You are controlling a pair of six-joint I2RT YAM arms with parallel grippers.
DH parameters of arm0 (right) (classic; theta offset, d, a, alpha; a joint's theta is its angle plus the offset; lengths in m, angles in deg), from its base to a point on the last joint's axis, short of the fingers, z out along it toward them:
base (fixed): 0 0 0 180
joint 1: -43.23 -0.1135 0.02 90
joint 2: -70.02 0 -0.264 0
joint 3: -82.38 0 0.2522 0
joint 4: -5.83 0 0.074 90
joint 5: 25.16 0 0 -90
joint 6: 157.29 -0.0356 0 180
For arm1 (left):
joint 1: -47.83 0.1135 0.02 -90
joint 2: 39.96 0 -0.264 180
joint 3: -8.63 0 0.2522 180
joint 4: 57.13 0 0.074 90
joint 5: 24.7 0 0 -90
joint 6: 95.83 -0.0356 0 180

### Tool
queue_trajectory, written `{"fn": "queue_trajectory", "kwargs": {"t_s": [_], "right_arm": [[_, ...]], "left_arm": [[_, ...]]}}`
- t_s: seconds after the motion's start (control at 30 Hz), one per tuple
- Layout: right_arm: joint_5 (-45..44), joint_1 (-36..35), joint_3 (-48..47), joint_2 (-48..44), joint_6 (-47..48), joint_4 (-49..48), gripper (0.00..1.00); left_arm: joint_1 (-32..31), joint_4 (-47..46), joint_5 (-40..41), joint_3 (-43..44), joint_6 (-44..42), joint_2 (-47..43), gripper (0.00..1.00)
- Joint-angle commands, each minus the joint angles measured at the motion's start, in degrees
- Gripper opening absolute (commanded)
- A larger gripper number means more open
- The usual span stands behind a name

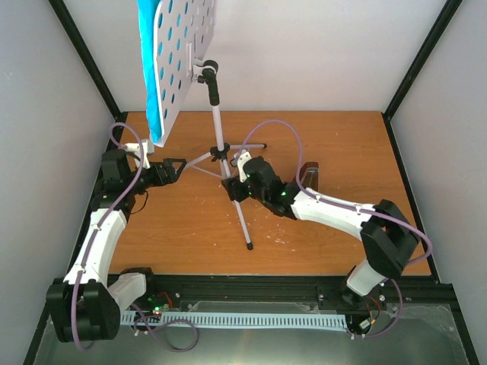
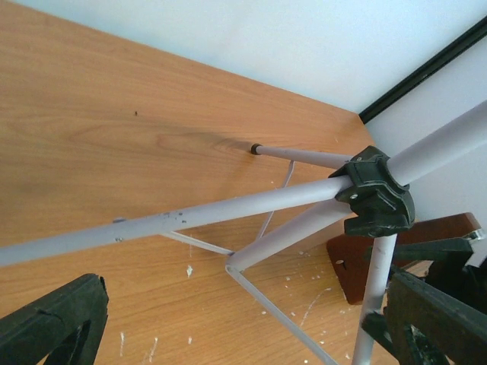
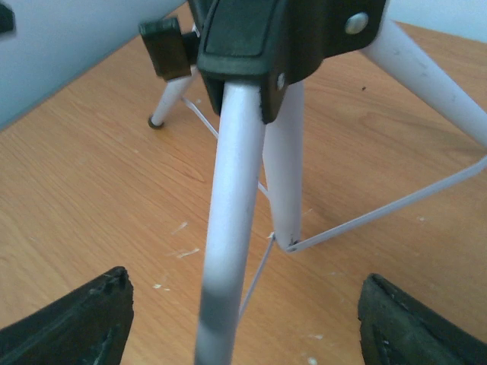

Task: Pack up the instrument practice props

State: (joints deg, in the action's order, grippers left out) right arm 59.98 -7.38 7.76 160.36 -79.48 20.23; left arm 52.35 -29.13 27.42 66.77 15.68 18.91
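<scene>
Only the top view shows the music stand upright mid-table, with the blue sheet on its desk and the metronome at its 3 o'clock. The wrist views show both pairs spread wide. The left fingers sit at the hub's 9 o'clock, holding nothing, and the right fingers straddle the near leg untouched, arm stretched low.

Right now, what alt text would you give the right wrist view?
A white music stand leg rises between the black fingers of the open right gripper, untouched by either. Its black hub joins more legs above the wooden table.
</scene>
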Motion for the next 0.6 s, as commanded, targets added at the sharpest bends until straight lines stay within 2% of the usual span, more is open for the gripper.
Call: {"fn": "queue_trajectory", "kwargs": {"t_s": [0.0, 0.1, 0.23, 0.37, 0.47, 0.57], "right_arm": [[-3.1, -0.8, -4.7, 4.1, 1.9, -0.2, 0.65], [-5.0, -1.7, -6.1, 6.2, 2.8, -1.2, 0.53], [-4.1, -2.0, -5.0, 6.0, 3.7, -3.2, 0.23], [0.5, -1.5, -0.5, 1.8, 4.3, -5.3, 0.04], [8.8, 0.1, 4.2, -3.4, 5.8, -5.8, 0.03], [21.1, 3.2, 9.5, -7.8, 8.1, -4.9, 0.03]], "left_arm": [[0.3, -0.3, 1.5, 2.3, -6.7, -1.8, 0.99], [0.3, -0.7, 2.4, 0.6, -8.6, -3.2, 0.99], [0.2, -0.4, 2.5, -0.6, -10.6, -4.3, 0.99], [-0.7, -1.2, -1.4, -1.0, -12.6, -4.7, 1.0], [-2.5, -2.3, -7.0, -1.6, -14.1, -4.0, 0.99], [-5.7, -2.7, -12.8, -1.7, -16.4, -2.7, 0.99]]}}
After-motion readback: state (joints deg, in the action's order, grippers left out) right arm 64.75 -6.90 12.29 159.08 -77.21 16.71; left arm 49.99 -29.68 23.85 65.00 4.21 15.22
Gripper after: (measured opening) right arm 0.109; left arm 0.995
